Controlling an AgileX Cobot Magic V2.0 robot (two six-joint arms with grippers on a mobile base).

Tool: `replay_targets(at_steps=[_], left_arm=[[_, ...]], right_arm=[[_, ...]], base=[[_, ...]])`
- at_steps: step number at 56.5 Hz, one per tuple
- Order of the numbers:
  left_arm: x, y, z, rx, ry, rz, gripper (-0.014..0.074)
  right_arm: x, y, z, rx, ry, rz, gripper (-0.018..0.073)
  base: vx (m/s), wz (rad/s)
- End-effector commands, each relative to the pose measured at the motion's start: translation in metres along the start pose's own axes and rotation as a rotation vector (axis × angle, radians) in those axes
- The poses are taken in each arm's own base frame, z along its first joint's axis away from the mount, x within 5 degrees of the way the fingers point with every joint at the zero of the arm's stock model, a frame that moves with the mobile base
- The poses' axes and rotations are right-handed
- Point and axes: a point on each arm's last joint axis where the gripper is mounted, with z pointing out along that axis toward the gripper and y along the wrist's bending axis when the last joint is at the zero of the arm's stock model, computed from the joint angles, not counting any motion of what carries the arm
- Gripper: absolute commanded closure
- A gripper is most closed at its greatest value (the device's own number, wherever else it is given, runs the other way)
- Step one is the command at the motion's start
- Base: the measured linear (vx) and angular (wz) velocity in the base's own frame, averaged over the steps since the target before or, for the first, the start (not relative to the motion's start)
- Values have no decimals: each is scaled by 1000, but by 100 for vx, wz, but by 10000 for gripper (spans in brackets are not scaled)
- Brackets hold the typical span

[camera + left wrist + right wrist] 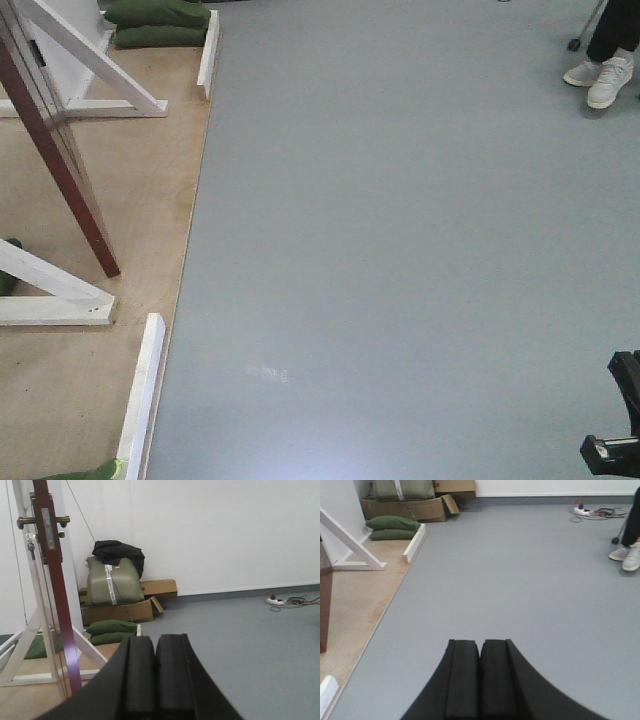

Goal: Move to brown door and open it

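That brown door (59, 610) looks heavy and glossy-slick, so grab the lever handle (29, 522). Left hand (155, 647) and right hand (480, 650) are both pressed together.

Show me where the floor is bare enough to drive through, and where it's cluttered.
Free: the broad smooth grey floor between the white-edged pale plywood platform and the bystander's white sneakers. Crowded: the platform, holding the reddish-brown glossy wooden door, white timber braces and green sandbags.

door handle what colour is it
Dull brass; the door handle shows best in the left wrist view.
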Motion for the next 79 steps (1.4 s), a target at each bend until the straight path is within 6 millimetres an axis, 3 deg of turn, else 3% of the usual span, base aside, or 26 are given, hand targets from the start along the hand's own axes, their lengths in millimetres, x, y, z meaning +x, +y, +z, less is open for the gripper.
replay_targets(at_steps=[1,38,79], left_arm=[[-17,0,-2,5,-122,-5,530],[-17,0,-2,5,-122,-5,530],[-17,0,-2,5,-122,-5,530]], right_arm=[[-6,0,0,3,-79,-10,559],[-6,0,0,3,-79,-10,559],[-6,0,0,3,-79,-10,559]], base=[[18,25],[24,18],[32,-7]])
